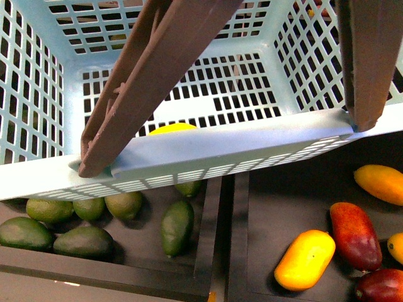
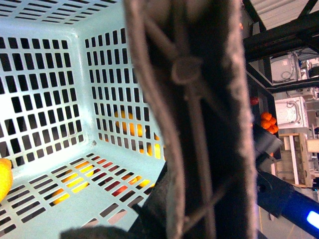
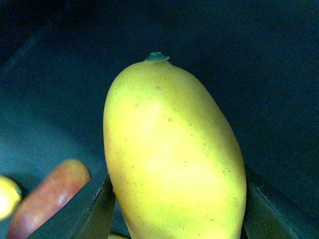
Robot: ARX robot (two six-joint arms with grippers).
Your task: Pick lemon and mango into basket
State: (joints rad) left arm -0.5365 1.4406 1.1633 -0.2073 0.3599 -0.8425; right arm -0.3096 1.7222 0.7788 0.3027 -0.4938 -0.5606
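Observation:
The mint-green basket (image 1: pixel 227 148) hangs close in the front view, tilted, with its brown handles (image 1: pixel 151 69) raised. My left gripper (image 2: pixel 189 219) is shut on the basket handle (image 2: pixel 192 99), which fills most of the left wrist view. A yellow lemon (image 1: pixel 173 128) lies inside the basket against the near wall; it shows at the floor's edge (image 2: pixel 4 177) in the left wrist view. In the right wrist view my right gripper (image 3: pixel 177 211) is shut on the mango (image 3: pixel 174 154), a long yellow fruit between the dark fingers (image 3: pixel 92 211), above a dark bin. The front view shows neither gripper.
Below the basket, a dark bin at left holds several green avocados (image 1: pixel 176 226). The bin at right holds yellow-orange mangoes (image 1: pixel 305 259) and dark red mangoes (image 1: pixel 356 236). A raised divider (image 1: pixel 217 233) separates the bins. A red mango (image 3: pixel 47 196) lies beneath my right gripper.

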